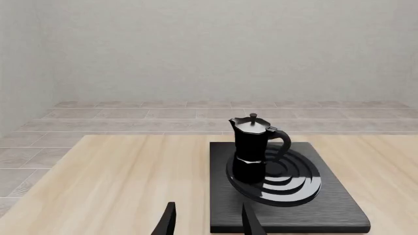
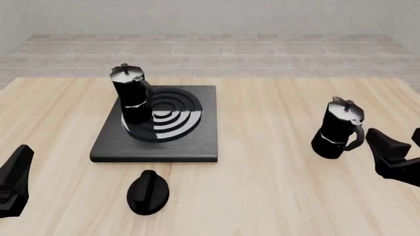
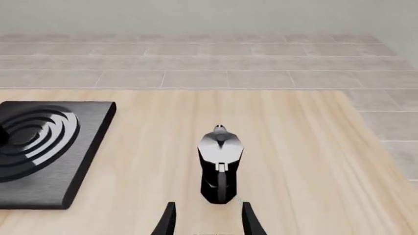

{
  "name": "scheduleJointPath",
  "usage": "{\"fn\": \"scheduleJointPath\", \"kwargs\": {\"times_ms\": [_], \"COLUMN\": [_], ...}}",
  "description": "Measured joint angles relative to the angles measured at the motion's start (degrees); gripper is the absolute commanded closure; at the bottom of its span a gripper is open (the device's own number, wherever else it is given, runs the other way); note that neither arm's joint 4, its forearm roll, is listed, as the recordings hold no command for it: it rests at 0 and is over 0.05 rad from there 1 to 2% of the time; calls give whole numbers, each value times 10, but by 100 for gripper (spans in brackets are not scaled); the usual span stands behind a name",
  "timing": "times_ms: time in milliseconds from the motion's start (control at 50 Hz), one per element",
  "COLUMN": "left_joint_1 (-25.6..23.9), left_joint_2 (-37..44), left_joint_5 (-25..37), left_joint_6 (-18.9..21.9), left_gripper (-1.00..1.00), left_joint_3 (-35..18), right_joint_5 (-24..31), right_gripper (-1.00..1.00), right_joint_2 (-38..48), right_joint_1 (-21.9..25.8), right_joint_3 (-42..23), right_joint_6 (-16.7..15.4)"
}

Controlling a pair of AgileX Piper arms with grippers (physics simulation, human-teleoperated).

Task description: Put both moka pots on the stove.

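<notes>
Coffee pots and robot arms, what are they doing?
Two robot arms are putting coffee pots on a stove. One moka pot already stands upright on the stove's rings. The other moka pot sits on the wooden table, off to the right. The right gripper is open just to the right of it, lined up with its handle. The left gripper is open, holding nothing.

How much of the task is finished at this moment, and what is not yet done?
One moka pot already stands on the stove. The second moka pot stands on the table, right of the stove. The right gripper is open just to the right of it, holding nothing; grasping and placing remain.
</notes>
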Motion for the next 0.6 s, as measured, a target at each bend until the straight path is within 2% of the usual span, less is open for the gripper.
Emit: {"fn": "scheduleJointPath", "kwargs": {"times_ms": [600], "left_joint_1": [0], "left_joint_2": [0], "left_joint_5": [0], "left_joint_6": [0], "left_gripper": [-100], "left_joint_3": [0], "right_joint_5": [-208], "right_gripper": [-100], "right_joint_2": [168], "right_joint_1": [-31], "right_joint_3": [40], "right_joint_6": [-11]}}
